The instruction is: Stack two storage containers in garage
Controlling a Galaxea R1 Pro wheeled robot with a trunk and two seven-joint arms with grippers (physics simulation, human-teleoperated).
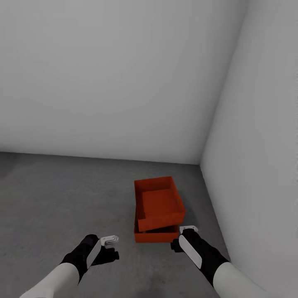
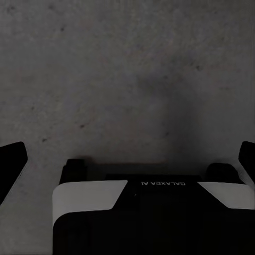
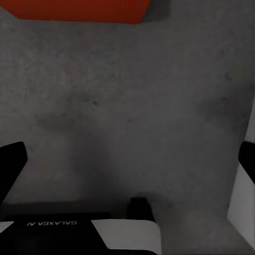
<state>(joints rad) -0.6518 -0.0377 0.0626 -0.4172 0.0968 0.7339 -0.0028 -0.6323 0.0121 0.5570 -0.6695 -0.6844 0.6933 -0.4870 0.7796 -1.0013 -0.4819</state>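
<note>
Evidently stacked: 1 storage container sits skewed atop the other on the garage floor, beside the wall corner; left end effector and right end effector both spread wide, empty.

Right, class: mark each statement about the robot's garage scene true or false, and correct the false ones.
1. One orange-red container sits on top of the other container. True.
2. The stack stands on light wood planks. False: it stands on the grey concrete floor.
3. The right gripper is clamped on the upper container. False: it is open, holding nothing, beside the stack's near corner.
4. The left gripper holds nothing. True: its fingers are spread over bare floor.
5. The upper container sits slightly skewed on the lower one. True.
6. The stack is in the middle of the room. False: it is near the corner of two walls.
</note>
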